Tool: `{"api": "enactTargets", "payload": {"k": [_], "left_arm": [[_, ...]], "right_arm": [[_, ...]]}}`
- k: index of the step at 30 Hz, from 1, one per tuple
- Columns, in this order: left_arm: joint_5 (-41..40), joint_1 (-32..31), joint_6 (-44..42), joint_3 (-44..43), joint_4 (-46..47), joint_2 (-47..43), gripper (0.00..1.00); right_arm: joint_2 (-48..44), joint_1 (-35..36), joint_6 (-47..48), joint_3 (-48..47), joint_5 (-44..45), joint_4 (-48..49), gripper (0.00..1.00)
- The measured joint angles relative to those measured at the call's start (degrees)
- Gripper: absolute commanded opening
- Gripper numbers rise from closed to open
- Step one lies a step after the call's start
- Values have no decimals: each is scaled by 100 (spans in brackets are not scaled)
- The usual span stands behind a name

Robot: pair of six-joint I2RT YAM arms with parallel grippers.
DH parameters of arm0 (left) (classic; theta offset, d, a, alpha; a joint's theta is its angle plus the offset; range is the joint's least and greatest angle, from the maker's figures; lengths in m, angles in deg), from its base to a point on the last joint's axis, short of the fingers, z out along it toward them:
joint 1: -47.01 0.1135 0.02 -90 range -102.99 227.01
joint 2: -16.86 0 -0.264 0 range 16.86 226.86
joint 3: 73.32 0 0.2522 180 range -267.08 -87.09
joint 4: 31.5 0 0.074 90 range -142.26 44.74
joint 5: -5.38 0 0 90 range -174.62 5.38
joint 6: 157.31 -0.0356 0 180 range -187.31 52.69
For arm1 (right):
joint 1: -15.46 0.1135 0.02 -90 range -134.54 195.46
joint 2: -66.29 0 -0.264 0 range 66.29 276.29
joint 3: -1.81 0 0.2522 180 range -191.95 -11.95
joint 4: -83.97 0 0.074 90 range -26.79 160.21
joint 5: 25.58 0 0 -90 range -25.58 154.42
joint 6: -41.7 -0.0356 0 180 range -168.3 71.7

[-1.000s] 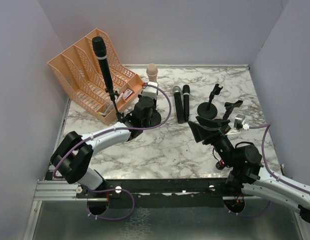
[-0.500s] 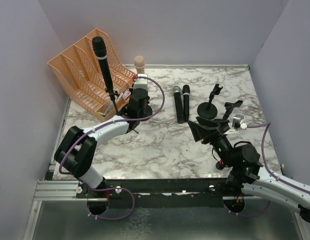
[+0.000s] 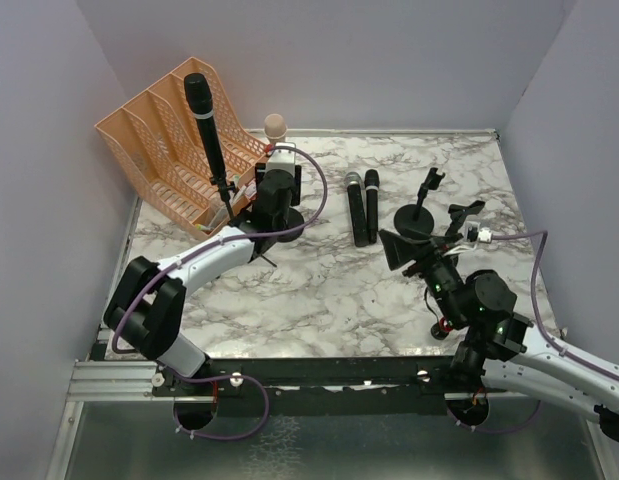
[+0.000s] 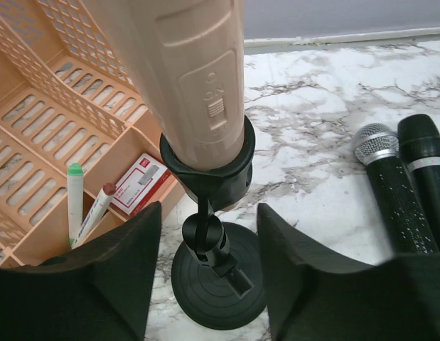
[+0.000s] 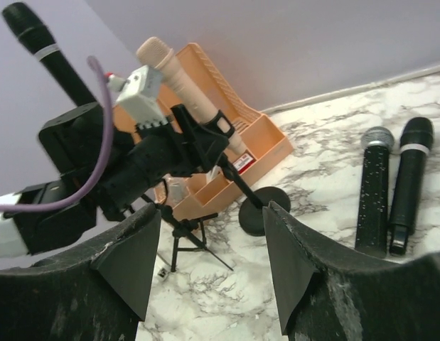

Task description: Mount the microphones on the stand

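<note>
1. Right pincer [image 5: 212, 212]: nearest item, right side of the table [image 3: 319, 290]. Jaws wide apart, nothing between them. It points far-left across the work area, prob. on standby while the other arm works.

2. Empty stand [image 3: 419, 215]: just beyond the right pincer. Round base, clip up top, no mic. A second clip [image 3: 467, 210] shows just right of it; its base can't be made out. Both sit within the right arm's side, likely meant for the two loose mics.

3. Silver-head mic [image 3: 355, 205] and black mic [image 3: 372, 205]: mid-table, lying flat, side by side and touching or nearly so, heads toward the far edge. Not yet mounted.

4. Left pincer [image 4: 209, 207]: far-left of centre. Fingers spread wide, either side of the clip [image 4: 205, 167] w/o touching it, gripping nothing.

5. Peach mic [image 4: 184, 78]: tail seated in that clip, tilted, head up toward the far wall, over a round base [image 4: 216, 280]. The clip carries it, not the pincer. Reads as mounted and let go.

6. Tall black mic [image 3: 207, 125]: far left, clipped on a tripod [image 5: 180, 234], leaning. Mounted.

7. Rack [image 3: 159, 150]: orange, far-left corner, behind the tripod. Holds pens and a small box; not part of the job.

Tally, est.: two mounted, two to go.
</note>
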Motion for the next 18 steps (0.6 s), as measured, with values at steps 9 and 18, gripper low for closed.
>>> {"api": "enactTargets", "payload": {"k": [9,18], "left_arm": [[570,7,363,323,-474,-1204,89],[1272,7,811,667,-780,-2245,91]], "right_arm": [[664,0,-341,-1182,1294,-1486,66],[1888,-531,-48,-2625,1985,-2688,73]]}}
